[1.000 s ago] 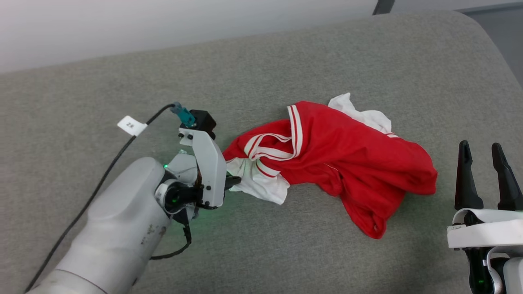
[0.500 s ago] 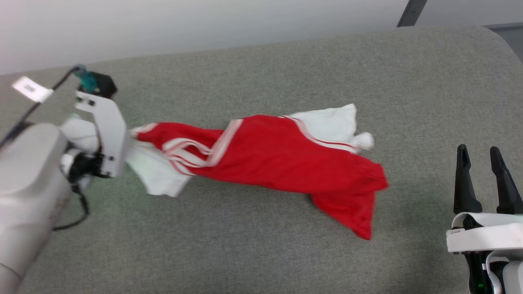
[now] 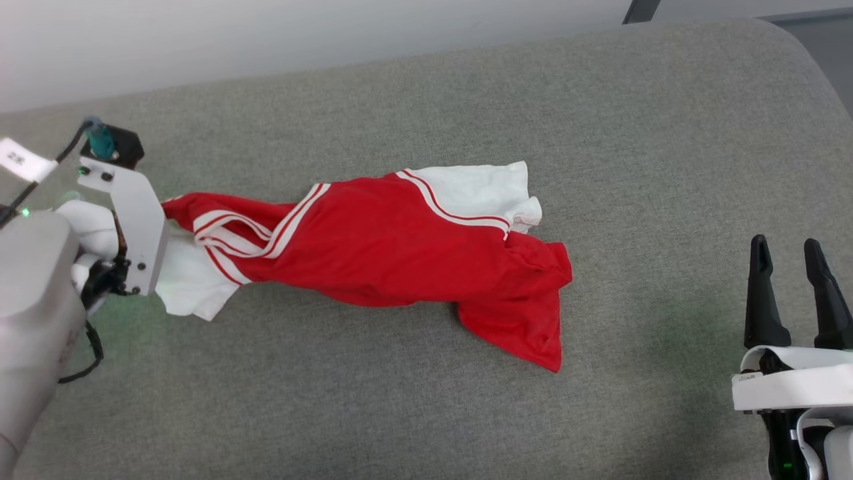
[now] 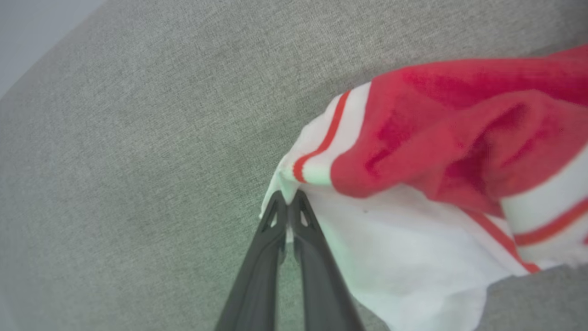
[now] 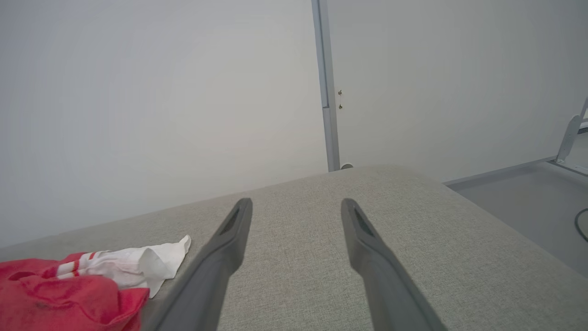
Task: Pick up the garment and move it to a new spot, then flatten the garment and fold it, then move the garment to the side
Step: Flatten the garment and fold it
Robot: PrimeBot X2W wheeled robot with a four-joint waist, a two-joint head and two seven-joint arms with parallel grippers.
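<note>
Since the garment (image 3: 373,247) is the main event, we'll start there. It's one red jersey, stretched out long across the grey bench (image 3: 600,100), running from the left side of our head view to about the middle.

We count two white sleeves. One sleeve (image 3: 190,287) is at the left end and the other (image 3: 480,190) is on the far edge, and both have red-and-white striped trim. The red bottom end bunches up in folds toward the right.

Our left gripper (image 4: 288,202) has its jaws pinched tight on the white cloth, right by the striped hem at that left end. One black cable (image 3: 80,353) loops under that wrist, and one white tag (image 3: 16,159) sits on the lead above it.

Our right gripper (image 3: 785,241) is well apart from the shirt at the lower right. Its jaws are spread with nothing between them, pointing over the bench at the pale wall (image 5: 138,92).
</note>
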